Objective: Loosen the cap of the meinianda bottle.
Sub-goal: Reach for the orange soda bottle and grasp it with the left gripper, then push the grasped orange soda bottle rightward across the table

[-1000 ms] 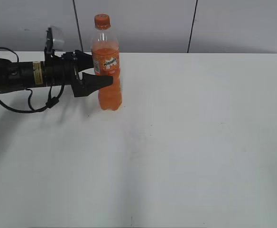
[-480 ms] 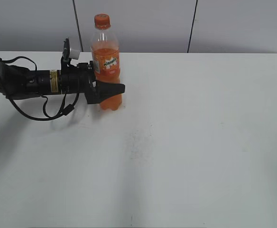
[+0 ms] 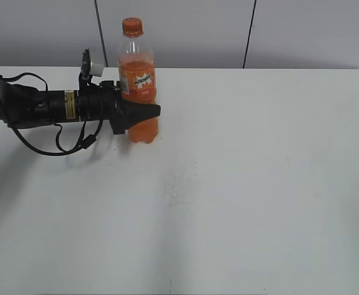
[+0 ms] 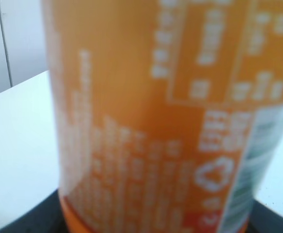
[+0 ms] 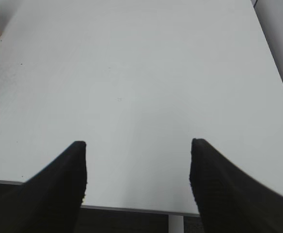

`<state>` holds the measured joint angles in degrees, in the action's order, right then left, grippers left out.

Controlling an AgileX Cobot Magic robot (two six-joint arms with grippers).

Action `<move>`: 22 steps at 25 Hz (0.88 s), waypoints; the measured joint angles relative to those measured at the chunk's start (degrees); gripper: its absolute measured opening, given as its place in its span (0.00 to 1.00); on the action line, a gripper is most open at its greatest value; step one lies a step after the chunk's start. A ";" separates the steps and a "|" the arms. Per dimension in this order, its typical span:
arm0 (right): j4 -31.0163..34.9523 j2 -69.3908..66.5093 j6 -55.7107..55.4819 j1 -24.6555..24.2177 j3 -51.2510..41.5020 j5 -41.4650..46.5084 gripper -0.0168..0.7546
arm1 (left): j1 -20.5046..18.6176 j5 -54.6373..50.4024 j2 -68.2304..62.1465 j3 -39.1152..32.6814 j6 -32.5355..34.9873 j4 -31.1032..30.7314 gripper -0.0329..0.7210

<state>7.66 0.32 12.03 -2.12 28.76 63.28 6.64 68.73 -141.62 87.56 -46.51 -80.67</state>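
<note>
- Black fingers of the left gripper (image 3: 144,114) reach in from the left and sit on either side of the meinianda bottle (image 3: 139,86), at its lower half just under the label.
- The jaws look closed on the bottle, though the left wrist view is too blurred to show the contact itself; it shows only the orange label (image 4: 151,116) filling the frame and dark finger edges at the bottom.
- The bottle stands upright on the white table (image 3: 247,184), near its far edge.
- The orange cap (image 3: 132,26) sits on the bottle's neck, with nothing touching it.
- The right gripper (image 5: 137,167) hangs above bare table with its jaws spread wide and nothing between them.
</note>
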 joint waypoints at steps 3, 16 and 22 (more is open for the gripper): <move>0.00 0.00 0.00 0.00 0.00 0.00 0.67 | 0.00 0.00 -0.04 0.00 0.00 0.00 0.57; 0.00 0.00 0.00 0.00 0.00 0.00 0.67 | 3.36 -1.96 5.65 -0.76 -1.55 -5.31 0.57; 0.00 0.00 0.00 0.00 0.00 0.00 0.67 | 8.36 -2.11 7.79 -4.12 -1.54 -0.16 0.57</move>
<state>7.66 0.32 12.03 -2.12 28.76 63.28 15.00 66.62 -133.83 83.44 -48.05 -80.83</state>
